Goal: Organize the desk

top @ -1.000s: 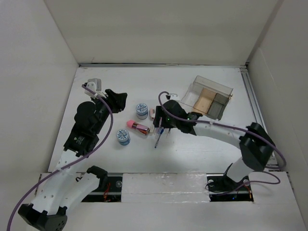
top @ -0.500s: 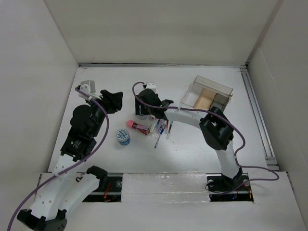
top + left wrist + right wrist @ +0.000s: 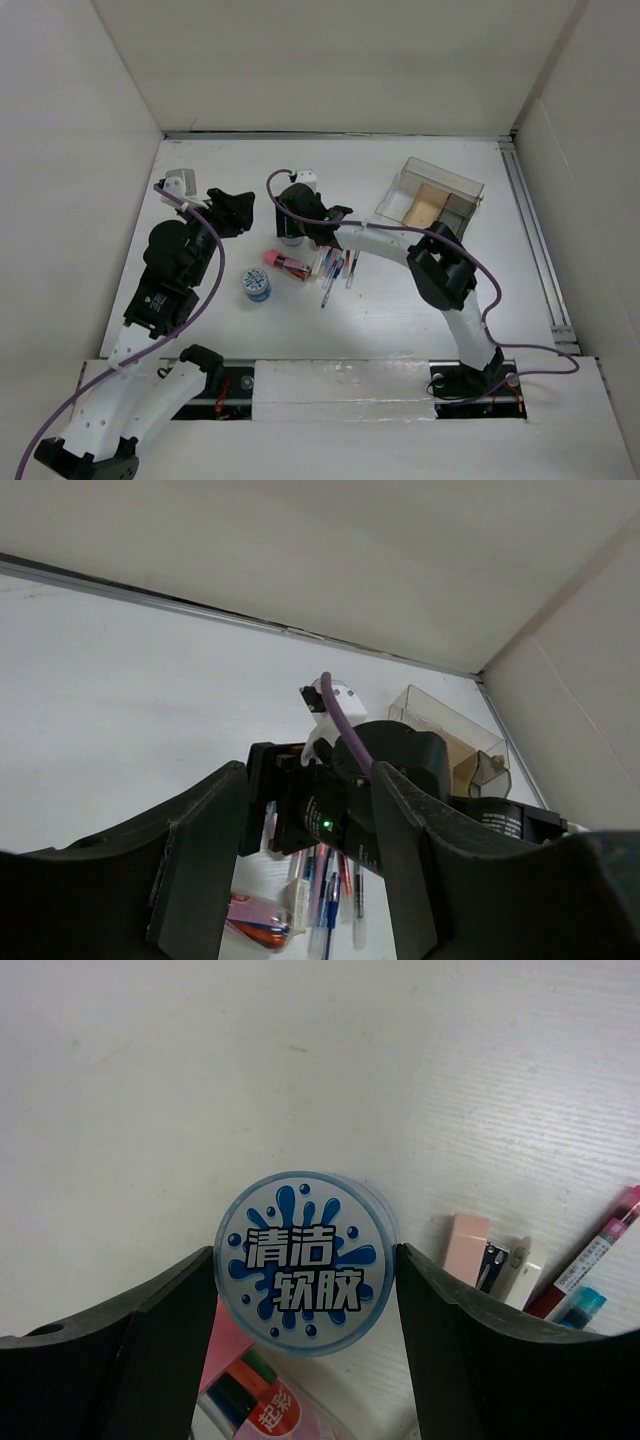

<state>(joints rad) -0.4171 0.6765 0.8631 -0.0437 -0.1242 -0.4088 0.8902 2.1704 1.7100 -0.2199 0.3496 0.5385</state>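
Observation:
The white desk (image 3: 400, 320) holds scattered stationery. My right gripper (image 3: 296, 222) is low at a round tub with a blue splash lid (image 3: 305, 1263). In the right wrist view the gripper (image 3: 305, 1252) is closed on the tub, with one finger on each side. A second matching tub (image 3: 257, 285) stands nearer the front. A pink marker case (image 3: 287, 264) lies between them. Several pens (image 3: 335, 268) lie side by side to its right. My left gripper (image 3: 238, 208) is open and empty, raised above the desk to the left of the right gripper.
A clear compartment box (image 3: 430, 203) stands at the back right. A pink eraser (image 3: 467, 1248) and a nail clipper (image 3: 500, 1265) lie right of the tub. A metal rail (image 3: 530, 230) runs along the right edge. White walls enclose the desk.
My right gripper has moved left from over the pens to the rear tub and now grips it. My left gripper has shifted slightly left.

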